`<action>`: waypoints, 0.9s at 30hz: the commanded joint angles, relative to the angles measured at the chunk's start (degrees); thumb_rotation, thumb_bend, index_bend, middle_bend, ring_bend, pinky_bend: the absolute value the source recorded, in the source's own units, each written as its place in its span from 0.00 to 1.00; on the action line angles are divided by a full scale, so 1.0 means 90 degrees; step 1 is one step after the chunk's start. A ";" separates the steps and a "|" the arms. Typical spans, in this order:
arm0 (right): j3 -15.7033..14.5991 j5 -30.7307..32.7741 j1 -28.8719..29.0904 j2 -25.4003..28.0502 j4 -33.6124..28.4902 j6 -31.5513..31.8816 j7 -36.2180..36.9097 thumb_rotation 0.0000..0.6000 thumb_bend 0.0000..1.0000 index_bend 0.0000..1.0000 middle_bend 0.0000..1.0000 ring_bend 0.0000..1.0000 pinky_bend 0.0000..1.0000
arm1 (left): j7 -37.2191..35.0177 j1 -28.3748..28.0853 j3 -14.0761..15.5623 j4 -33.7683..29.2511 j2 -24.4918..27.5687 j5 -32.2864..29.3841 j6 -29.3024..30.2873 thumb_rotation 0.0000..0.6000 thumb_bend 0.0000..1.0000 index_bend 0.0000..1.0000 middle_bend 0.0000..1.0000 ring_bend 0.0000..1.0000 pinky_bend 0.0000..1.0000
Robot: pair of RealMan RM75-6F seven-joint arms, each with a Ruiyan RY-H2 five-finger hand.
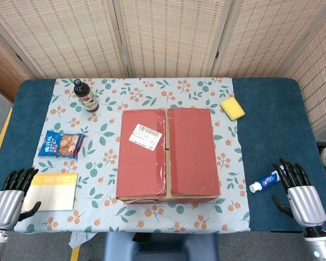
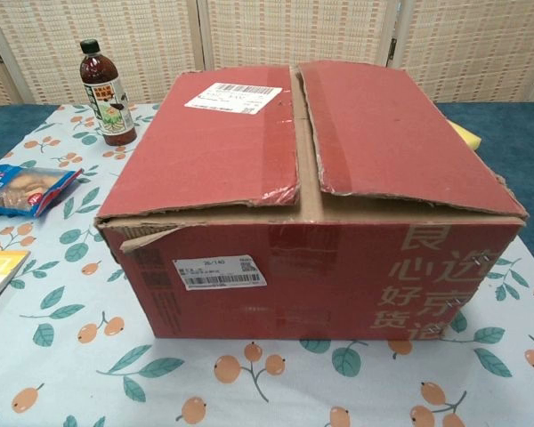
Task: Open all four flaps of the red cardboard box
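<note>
The red cardboard box [image 1: 167,154] sits in the middle of the table, its two top flaps lying down with a narrow seam between them. A white shipping label [image 1: 145,136] is stuck on the left flap. In the chest view the box [image 2: 311,213] fills the frame, both flaps slightly lifted at the front edge. My left hand [image 1: 10,198] hovers at the table's near left corner, fingers spread, holding nothing. My right hand [image 1: 299,191] hovers at the near right, fingers spread and empty. Neither hand touches the box, and neither shows in the chest view.
A dark sauce bottle [image 1: 86,96] stands at the back left. A blue snack bag [image 1: 61,144] and a yellow book [image 1: 51,191] lie left of the box. A yellow sponge [image 1: 232,108] lies back right. A toothpaste tube [image 1: 266,181] rests beside my right hand.
</note>
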 commanded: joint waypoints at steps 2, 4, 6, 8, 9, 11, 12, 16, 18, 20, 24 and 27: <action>-0.0017 -0.0003 0.0011 -0.0002 -0.0021 -0.0041 0.0048 1.00 0.39 0.00 0.00 0.00 0.00 | 0.0068 0.0022 0.0027 -0.0024 -0.0016 0.0034 0.0031 1.00 0.34 0.04 0.12 0.05 0.00; -0.0069 -0.0201 0.0005 -0.0027 0.0009 0.0047 0.0016 1.00 0.39 0.00 0.00 0.00 0.00 | 0.0074 0.0014 0.0042 -0.0026 -0.0019 0.0101 0.0047 1.00 0.34 0.04 0.12 0.05 0.00; -0.0164 -0.0510 -0.0001 -0.0056 0.0042 0.0181 0.0119 1.00 0.39 0.00 0.00 0.00 0.00 | 0.0082 0.0014 0.0030 0.0001 -0.0029 0.0091 0.0057 1.00 0.34 0.04 0.12 0.05 0.00; -0.0305 -0.0870 -0.0012 -0.0018 0.0064 0.0335 0.0380 1.00 0.39 0.00 0.00 0.00 0.00 | 0.0029 0.0000 0.0007 0.0036 -0.0033 0.0085 0.0061 1.00 0.34 0.04 0.11 0.04 0.00; -0.0356 -0.0999 -0.0013 0.0029 0.0038 0.0392 0.0465 1.00 0.39 0.00 0.00 0.00 0.00 | -0.0034 -0.0013 -0.0009 0.0068 -0.0030 0.0089 0.0061 1.00 0.34 0.04 0.11 0.04 0.00; -0.0410 -0.1247 -0.0007 0.0183 -0.0131 0.0518 0.0471 1.00 0.39 0.00 0.00 0.00 0.00 | -0.0210 -0.0051 -0.0046 0.0173 -0.0017 0.0041 0.0009 1.00 0.34 0.04 0.11 0.04 0.00; -0.0406 -0.1363 0.0000 0.0269 -0.0292 0.0577 0.0353 1.00 0.39 0.00 0.00 0.00 0.00 | -0.0296 -0.0072 -0.0069 0.0223 -0.0002 -0.0032 -0.0051 1.00 0.34 0.04 0.11 0.03 0.00; -0.0341 -0.1849 0.0096 0.0337 -0.0797 0.0681 -0.0103 1.00 0.39 0.00 0.00 0.00 0.00 | -0.0091 -0.0063 -0.0215 0.0392 -0.0093 -0.0281 0.0007 1.00 0.34 0.02 0.10 0.03 0.00; -0.0388 -0.2040 0.0229 0.0442 -0.1033 0.0451 -0.0224 1.00 0.39 0.00 0.00 0.00 0.00 | 0.0144 -0.0020 -0.0266 0.0423 -0.0200 -0.0334 0.0140 1.00 0.34 0.00 0.09 0.03 0.00; -0.0406 -0.2127 0.0369 0.0537 -0.1267 0.0222 -0.0233 1.00 0.39 0.00 0.00 0.00 0.00 | 0.0172 0.0001 -0.0258 0.0391 -0.0224 -0.0340 0.0167 1.00 0.34 0.00 0.09 0.03 0.00; -0.0344 -0.2173 0.0654 0.0513 -0.1683 -0.0267 -0.0393 1.00 0.39 0.00 0.00 0.00 0.00 | 0.0310 0.0023 -0.0228 0.0352 -0.0257 -0.0318 0.0195 1.00 0.34 0.00 0.09 0.03 0.00; -0.0267 -0.2075 0.0801 0.0313 -0.1834 -0.0636 -0.0716 1.00 0.39 0.00 0.00 0.00 0.00 | 0.0396 0.0030 -0.0220 0.0339 -0.0274 -0.0312 0.0205 1.00 0.34 0.00 0.09 0.03 0.00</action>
